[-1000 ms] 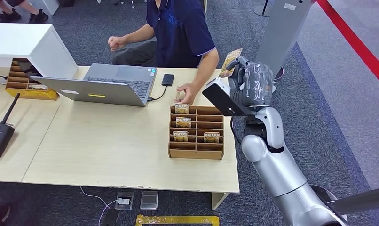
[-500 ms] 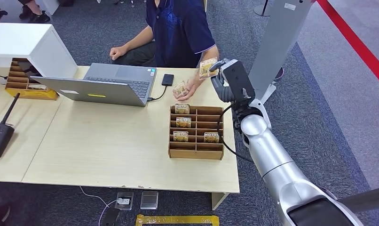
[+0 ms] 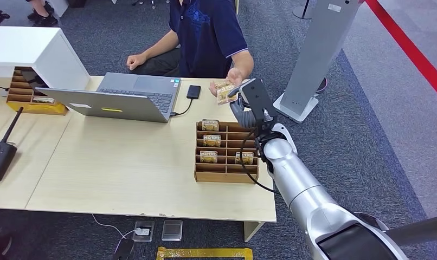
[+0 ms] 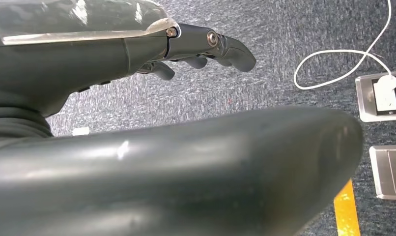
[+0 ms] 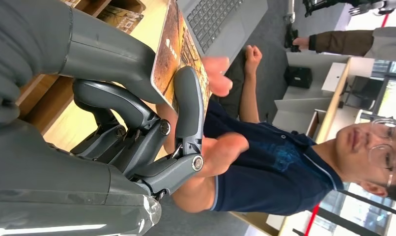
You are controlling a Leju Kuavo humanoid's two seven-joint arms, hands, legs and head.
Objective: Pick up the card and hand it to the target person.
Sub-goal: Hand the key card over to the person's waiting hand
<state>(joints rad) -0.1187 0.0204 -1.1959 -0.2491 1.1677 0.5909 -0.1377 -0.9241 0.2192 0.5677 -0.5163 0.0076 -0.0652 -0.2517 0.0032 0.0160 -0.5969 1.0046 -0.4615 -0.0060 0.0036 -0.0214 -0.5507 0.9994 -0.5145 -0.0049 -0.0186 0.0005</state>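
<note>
Fingers (image 5: 186,105) pinch card (image 5: 179,54), long axis twd person (image 3: 208,32)

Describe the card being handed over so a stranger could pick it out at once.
Start at the wooden card rack on the light table, then look past its far edge toward the seated person. There the right robot hand pinches a card over that person's open palm. Another card is in that person's hand; the rest stand in slots.

Legible text on the cards.
</note>
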